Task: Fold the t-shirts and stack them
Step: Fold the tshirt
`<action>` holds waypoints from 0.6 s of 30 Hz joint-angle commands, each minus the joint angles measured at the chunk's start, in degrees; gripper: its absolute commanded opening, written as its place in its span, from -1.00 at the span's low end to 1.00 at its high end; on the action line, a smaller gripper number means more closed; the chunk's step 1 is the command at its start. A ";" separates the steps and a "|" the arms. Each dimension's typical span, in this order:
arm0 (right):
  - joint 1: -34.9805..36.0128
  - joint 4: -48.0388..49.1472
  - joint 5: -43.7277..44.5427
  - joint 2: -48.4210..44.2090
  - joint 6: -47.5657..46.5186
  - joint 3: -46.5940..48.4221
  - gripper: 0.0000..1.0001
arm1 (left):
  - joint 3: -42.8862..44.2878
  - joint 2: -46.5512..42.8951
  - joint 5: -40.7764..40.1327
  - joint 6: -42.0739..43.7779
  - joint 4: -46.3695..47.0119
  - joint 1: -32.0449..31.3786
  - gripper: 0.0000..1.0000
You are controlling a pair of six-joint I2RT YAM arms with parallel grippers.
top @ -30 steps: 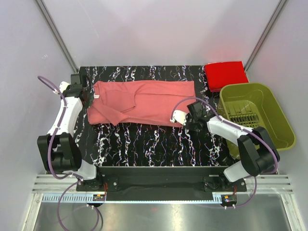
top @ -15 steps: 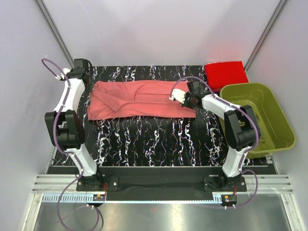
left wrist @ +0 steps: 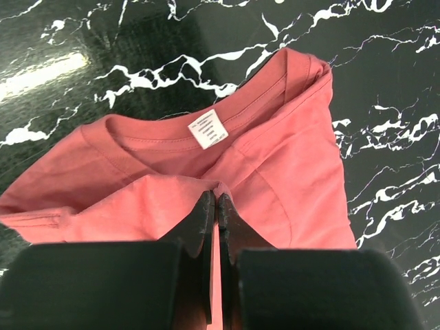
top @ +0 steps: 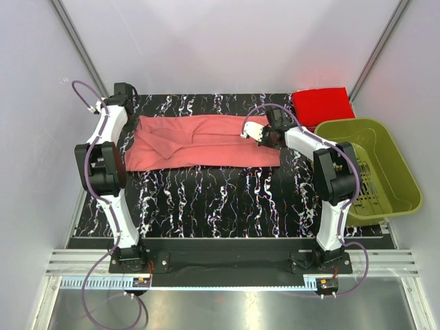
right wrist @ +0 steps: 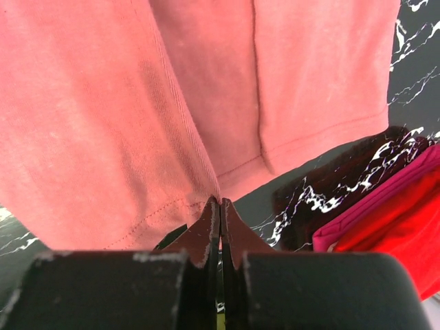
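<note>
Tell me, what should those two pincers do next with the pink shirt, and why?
Probably open and let go. The left pincer and right pincer are each shut on the pink shirt, which already lies doubled into a long band on the table, so this fold looks finished.

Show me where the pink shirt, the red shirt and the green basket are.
pink shirt (top: 206, 141), top view, middle of the cloth
red shirt (top: 322, 106), top view, centre of the folded cloth
green basket (top: 402, 172), top view, right wall
</note>
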 commanded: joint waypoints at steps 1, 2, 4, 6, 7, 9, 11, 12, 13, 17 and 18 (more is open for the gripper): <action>-1.30 -0.83 0.51 2.06 -1.53 3.07 -1.00 | 5.16 1.70 -0.98 -0.24 1.37 -0.03 -1.00; -1.38 -0.40 0.25 2.15 -1.36 2.99 -1.00 | 5.69 2.23 -0.97 -0.15 1.11 -0.11 -1.00; -1.82 0.31 -0.10 2.24 -1.01 2.46 -1.00 | 5.61 2.85 -1.15 -0.24 1.89 -0.11 -1.00; -2.00 0.40 -0.19 2.59 -0.83 2.37 -1.00 | 5.34 3.11 -0.97 0.11 3.21 -0.11 -1.00; -2.00 0.57 -0.02 2.68 -0.83 2.37 -1.00 | 5.34 3.55 -0.80 0.11 3.30 -0.11 -1.00; -2.18 2.06 0.59 3.11 -0.83 2.02 -1.00 | 5.61 3.90 -0.80 0.11 3.83 -0.11 -1.00; -2.18 3.29 0.86 3.29 -0.48 1.93 -1.00 | 5.34 4.43 -0.53 0.37 4.44 -0.11 -1.00; -2.18 4.00 0.95 3.47 -0.22 1.93 -1.00 | 5.43 4.52 -0.45 0.38 4.62 -0.11 -1.00; -2.09 4.18 0.86 3.64 -0.13 2.28 -1.00 | 5.52 4.87 -0.45 0.46 4.88 -0.11 -1.00; -2.18 3.92 0.33 4.35 -0.13 3.69 -1.00 | 6.48 5.75 -0.09 1.17 5.85 -0.11 -1.00; -2.18 3.65 0.77 4.96 -0.30 3.95 -1.00 | 6.83 5.92 -0.44 1.34 6.20 -0.11 -1.00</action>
